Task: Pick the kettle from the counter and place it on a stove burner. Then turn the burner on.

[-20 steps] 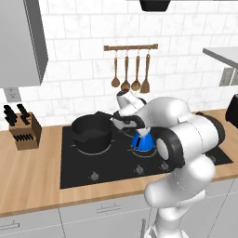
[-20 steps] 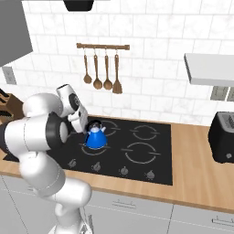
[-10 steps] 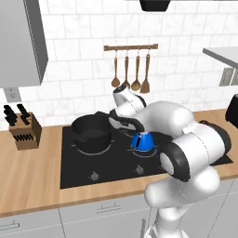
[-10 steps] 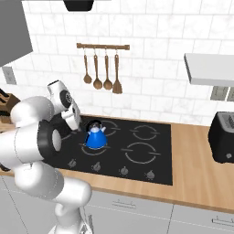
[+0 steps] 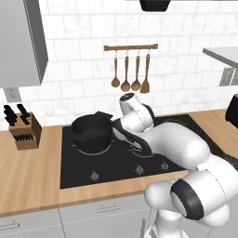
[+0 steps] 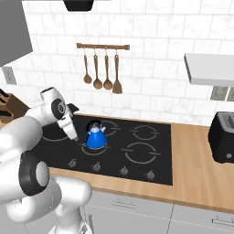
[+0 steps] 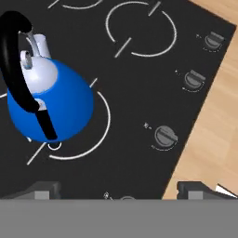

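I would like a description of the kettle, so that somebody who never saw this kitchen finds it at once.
Look at the black cooktop set into the wooden counter, below the hanging wooden spoons. The kettle stands on a front burner ring there. It is small, bright blue and cone-shaped, with a thick black arched handle, unlike the bigger black pot beside it.

Ahead of me lies the black glass cooktop, its burner rings drawn in white and a row of round knobs along its near edge. A black pot sits on the rear left burner. On the white tiled wall hangs a wooden rail — four wooden utensils dangle from it. A knife block stands at far left, a black toaster at far right — both well apart from the cooktop.
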Robot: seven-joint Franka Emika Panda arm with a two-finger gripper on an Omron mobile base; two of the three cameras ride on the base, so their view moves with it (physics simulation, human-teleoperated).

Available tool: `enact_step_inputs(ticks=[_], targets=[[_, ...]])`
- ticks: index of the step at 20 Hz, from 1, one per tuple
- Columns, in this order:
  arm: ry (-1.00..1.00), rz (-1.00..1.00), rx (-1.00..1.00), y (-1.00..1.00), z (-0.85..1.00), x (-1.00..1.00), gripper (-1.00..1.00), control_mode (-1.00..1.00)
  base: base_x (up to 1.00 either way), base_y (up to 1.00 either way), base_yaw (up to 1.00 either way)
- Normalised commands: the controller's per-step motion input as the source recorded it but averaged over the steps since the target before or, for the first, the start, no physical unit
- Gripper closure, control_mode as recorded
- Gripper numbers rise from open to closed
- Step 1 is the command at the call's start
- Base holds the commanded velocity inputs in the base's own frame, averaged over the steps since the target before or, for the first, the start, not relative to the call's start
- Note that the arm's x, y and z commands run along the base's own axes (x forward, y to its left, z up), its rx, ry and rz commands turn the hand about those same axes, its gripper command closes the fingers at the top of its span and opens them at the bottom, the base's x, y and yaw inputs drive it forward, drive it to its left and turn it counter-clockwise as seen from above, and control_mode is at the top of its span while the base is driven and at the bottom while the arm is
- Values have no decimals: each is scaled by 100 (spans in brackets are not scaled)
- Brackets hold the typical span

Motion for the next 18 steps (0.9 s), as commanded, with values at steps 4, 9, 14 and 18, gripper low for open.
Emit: enact_step_inputs(ticks=[4,9,14,18], targets=[[9,51,6,-1,0,-12,-100,-100,0,0,0],[17,51,4,0,0,-2,-100,-100,0,0,0],[22,38,6,0,-2,-3,-100,-100,0,0,0],[20,21,6,3,-26,0,-100,-100,0,0,0]])
